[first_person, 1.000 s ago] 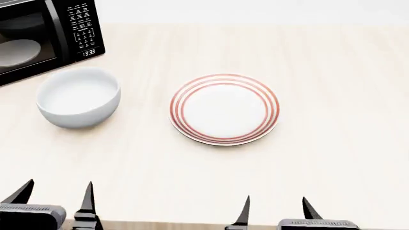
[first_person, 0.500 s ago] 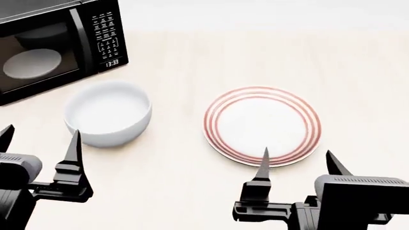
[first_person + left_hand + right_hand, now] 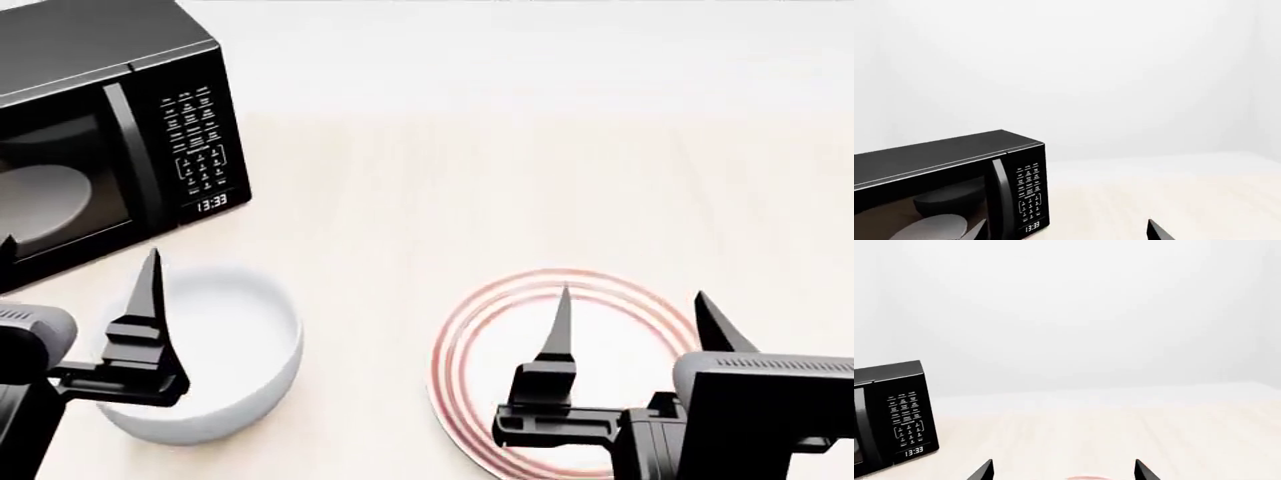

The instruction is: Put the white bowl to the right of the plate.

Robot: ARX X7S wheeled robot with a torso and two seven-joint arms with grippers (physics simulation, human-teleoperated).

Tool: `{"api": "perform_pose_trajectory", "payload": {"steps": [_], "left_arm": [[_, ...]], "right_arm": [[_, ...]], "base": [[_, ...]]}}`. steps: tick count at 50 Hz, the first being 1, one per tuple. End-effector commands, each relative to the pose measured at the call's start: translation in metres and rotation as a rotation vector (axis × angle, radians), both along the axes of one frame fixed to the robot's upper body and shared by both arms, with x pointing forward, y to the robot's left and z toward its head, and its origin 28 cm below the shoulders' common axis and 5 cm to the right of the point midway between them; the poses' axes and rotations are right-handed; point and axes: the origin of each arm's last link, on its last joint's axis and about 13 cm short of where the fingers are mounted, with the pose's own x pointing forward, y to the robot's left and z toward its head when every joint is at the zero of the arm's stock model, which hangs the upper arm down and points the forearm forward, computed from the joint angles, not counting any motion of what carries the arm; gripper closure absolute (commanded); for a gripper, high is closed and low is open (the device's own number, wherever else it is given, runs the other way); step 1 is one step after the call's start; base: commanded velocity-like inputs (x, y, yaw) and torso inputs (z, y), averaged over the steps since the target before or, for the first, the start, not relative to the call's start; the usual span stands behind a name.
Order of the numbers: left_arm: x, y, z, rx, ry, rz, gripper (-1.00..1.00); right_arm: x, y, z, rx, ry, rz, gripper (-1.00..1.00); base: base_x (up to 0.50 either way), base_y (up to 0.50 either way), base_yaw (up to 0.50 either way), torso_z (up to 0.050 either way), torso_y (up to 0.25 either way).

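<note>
Standing at the table's (image 3: pixel 441 170) back left, a black microwave (image 3: pixel 107 130) was nearest the white bowl (image 3: pixel 234 355). Bowl sat upright, mouth up, left of the plate (image 3: pixel 607 310), apart. Left gripper (image 3: pixel 74 270) and right gripper (image 3: pixel 627 310) hovered spread wide, empty. Bare tabletop lay beyond the plate's right.

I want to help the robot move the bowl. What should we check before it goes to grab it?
1. Bowl upright on the table: ok.
2. Bowl looks empty: ok.
3. Left gripper open: ok, holding nothing.
4. Right gripper open: ok, holding nothing.
5. Space to the right of the plate: cannot tell, the right arm hides it.
6. Bowl already right of the plate: not ok, it sits on the left, near the microwave.
</note>
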Motion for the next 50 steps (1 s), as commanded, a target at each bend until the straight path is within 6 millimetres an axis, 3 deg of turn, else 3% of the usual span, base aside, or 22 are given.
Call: {"api": "perform_pose_trajectory", "payload": {"steps": [1, 27, 32, 34, 40, 45, 47, 50], "left_arm": [[-0.001, 0.000, 0.003, 0.000, -0.009, 0.004, -1.00], [-0.001, 0.001, 0.002, -0.002, -0.011, 0.006, -1.00], [-0.001, 0.002, 0.002, 0.001, -0.010, 0.028, -1.00], [-0.001, 0.004, 0.001, 0.007, -0.006, 0.053, -1.00], [-0.005, 0.009, 0.000, 0.002, 0.000, 0.100, -1.00], [-0.008, 0.015, -0.002, -0.064, 0.028, 0.107, -1.00], [-0.010, 0.017, -0.002, 0.043, 0.020, 0.184, -1.00], [-0.016, 0.020, -0.001, 0.022, 0.012, 0.183, -1.00]], "right_arm": [[0.001, 0.000, 0.002, -0.004, -0.006, -0.004, -1.00], [0.005, 0.002, -0.002, -0.002, 0.026, -0.006, -1.00], [0.009, 0.004, 0.002, -0.012, 0.107, -0.076, -1.00], [0.013, 0.007, 0.007, -0.059, 0.123, -0.222, -1.00], [0.004, 0.019, 0.020, -0.239, 0.111, -0.133, -1.00], [0.014, 0.024, 0.026, -0.188, 0.151, 0.013, -1.00], [0.019, 0.026, 0.031, -0.180, 0.164, 0.130, -1.00], [0.020, 0.029, 0.037, -0.164, 0.183, 0.248, -1.00]], "base": [[0.50, 0.25, 0.00, 0.000, 0.000], [0.50, 0.01, 0.00, 0.000, 0.001], [0.02, 0.00, 0.00, 0.000, 0.000], [0.00, 0.00, 0.00, 0.000, 0.000], [0.00, 0.00, 0.00, 0.000, 0.000], [0.00, 0.00, 0.00, 0.000, 0.000], [0.00, 0.00, 0.00, 0.000, 0.000], [0.00, 0.00, 0.00, 0.000, 0.000]]}}
